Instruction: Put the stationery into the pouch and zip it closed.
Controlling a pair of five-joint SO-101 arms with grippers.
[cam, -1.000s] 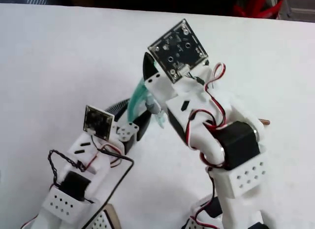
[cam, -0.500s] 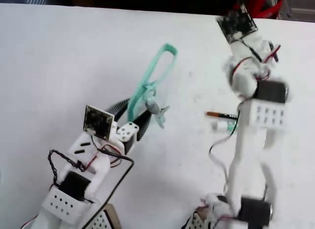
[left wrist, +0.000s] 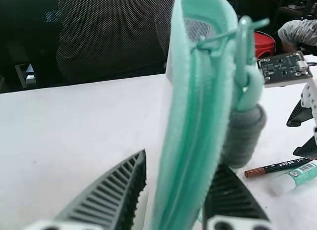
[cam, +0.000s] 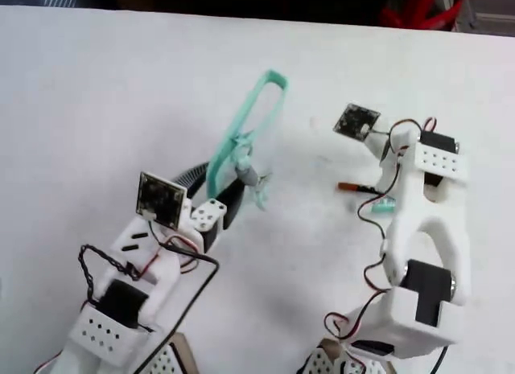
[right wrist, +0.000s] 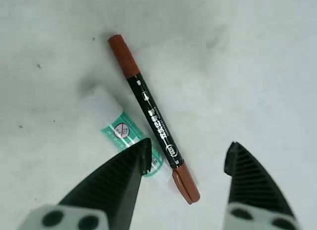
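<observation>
Right claw (right wrist: 189,148) gaping over marker (right wrist: 152,117), glue stick (right wrist: 124,132)

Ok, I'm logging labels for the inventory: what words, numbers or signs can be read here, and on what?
Marker pen: white print along the black barrel, too blurred to read.
Glue stick: a small round sign on the green label; words too small to read.
Pouch: no text.

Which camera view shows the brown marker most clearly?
The right wrist view: the brown marker lies whole before the open right gripper. The high view shows one end; the left wrist view shows it far off.
</observation>
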